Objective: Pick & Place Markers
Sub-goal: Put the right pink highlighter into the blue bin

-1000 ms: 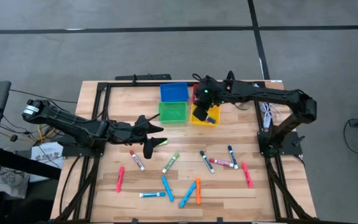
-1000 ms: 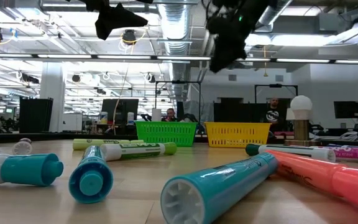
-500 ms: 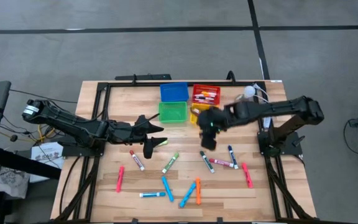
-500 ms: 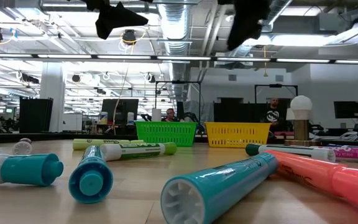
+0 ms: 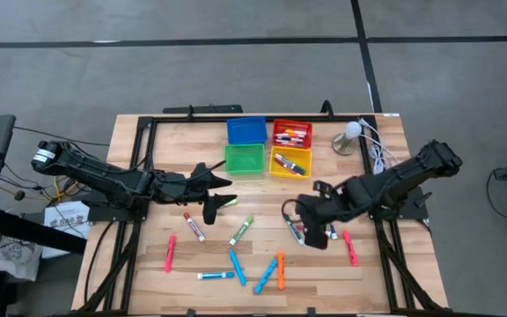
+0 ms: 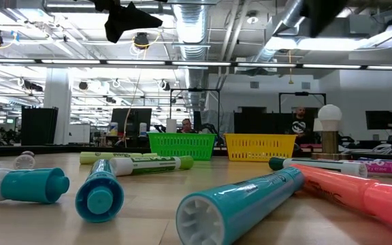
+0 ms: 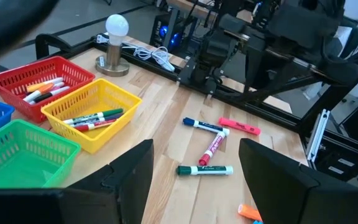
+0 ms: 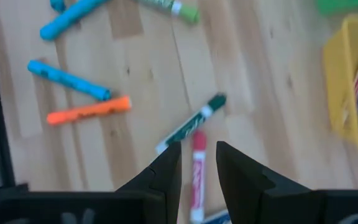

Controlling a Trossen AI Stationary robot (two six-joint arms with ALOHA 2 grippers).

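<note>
Several markers lie scattered on the near half of the wooden table (image 5: pixel 148 167), among them a dark green one (image 5: pixel 293 229), a red one (image 5: pixel 313 231) and a blue-capped one (image 5: pixel 329 222). My right gripper (image 5: pixel 306 231) hangs above these three, pointing steeply down. Its fingers stand a narrow gap apart with nothing between them; in the right wrist view the red marker (image 8: pixel 197 174) on the table shows through that gap (image 8: pixel 197 171). My left gripper (image 5: pixel 223 195) waits wide open above the table's middle left (image 7: pixel 194 180). More markers lie in the yellow bin (image 5: pixel 290 163) and the red bin (image 5: pixel 291 134).
A blue bin (image 5: pixel 246 130) and a green bin (image 5: pixel 244 158) stand beside the red and yellow ones at the far middle. A small lamp with a white bulb (image 5: pixel 348 136) and its cable sit at the far right. A black frame borders the table.
My right gripper has swung from over the yellow bin toward the table's near edge and a little to the right, coming to hang above the markers at the near right. It has tipped to point more steeply down.
</note>
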